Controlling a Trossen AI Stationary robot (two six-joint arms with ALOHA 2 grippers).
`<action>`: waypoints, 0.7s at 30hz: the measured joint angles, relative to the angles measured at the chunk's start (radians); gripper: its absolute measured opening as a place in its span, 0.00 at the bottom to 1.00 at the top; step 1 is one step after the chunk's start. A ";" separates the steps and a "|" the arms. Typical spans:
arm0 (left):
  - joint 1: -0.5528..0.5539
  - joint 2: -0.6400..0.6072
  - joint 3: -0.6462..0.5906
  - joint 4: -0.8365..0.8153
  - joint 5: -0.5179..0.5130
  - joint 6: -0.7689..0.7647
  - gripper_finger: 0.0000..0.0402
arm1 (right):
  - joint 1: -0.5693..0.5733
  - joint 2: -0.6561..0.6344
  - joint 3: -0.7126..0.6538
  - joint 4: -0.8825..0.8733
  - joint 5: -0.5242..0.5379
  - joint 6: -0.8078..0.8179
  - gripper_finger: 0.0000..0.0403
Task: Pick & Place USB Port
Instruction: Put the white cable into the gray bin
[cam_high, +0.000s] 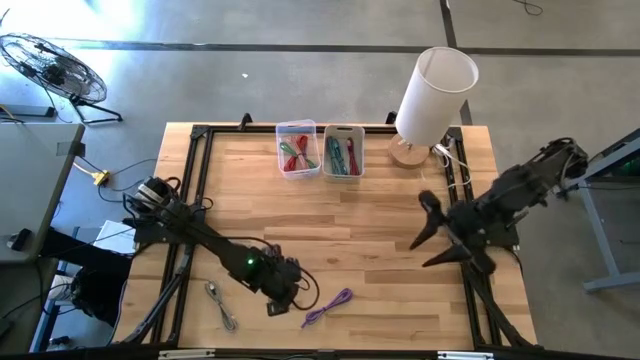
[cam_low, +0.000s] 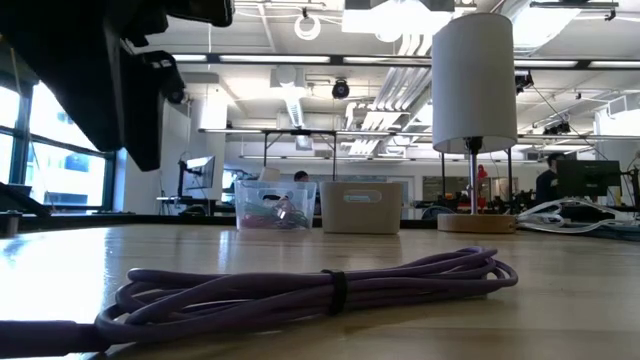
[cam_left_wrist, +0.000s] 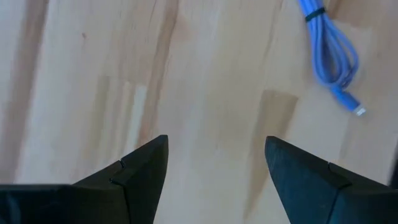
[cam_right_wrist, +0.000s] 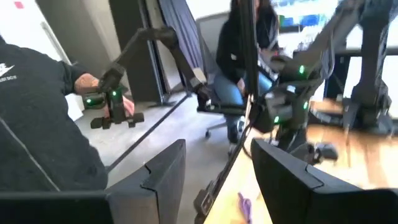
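Observation:
A coiled purple USB cable (cam_high: 328, 308) bound by a dark tie lies flat near the table's near edge; it fills the foreground of the low view (cam_low: 330, 285) and shows in the left wrist view (cam_left_wrist: 333, 56). My left gripper (cam_high: 288, 298) hovers open just left of the cable, with only bare wood between its fingers (cam_left_wrist: 216, 140). My right gripper (cam_high: 420, 235) is moving, open, over the table's right side, touching nothing (cam_right_wrist: 217, 146). From there the cable (cam_right_wrist: 244, 205) shows small between its fingers.
A grey cable (cam_high: 221, 305) lies left of the left gripper. Two bins (cam_high: 297, 148) (cam_high: 343, 152) holding coloured cables stand at the far edge, beside a white lamp (cam_high: 430, 100). People are beyond the table's left side in the right wrist view. Bare wood spans the middle.

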 joint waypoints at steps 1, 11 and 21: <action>0.000 0.000 0.000 -0.011 -0.006 0.037 0.66 | 0.000 0.015 0.000 0.000 0.000 0.019 0.44; 0.000 0.000 0.000 -0.098 0.090 0.506 0.66 | 0.062 0.181 0.000 0.151 -0.090 0.085 0.44; -0.001 0.000 0.000 -0.217 0.341 0.870 0.66 | 0.157 0.197 0.000 0.248 0.085 0.088 0.44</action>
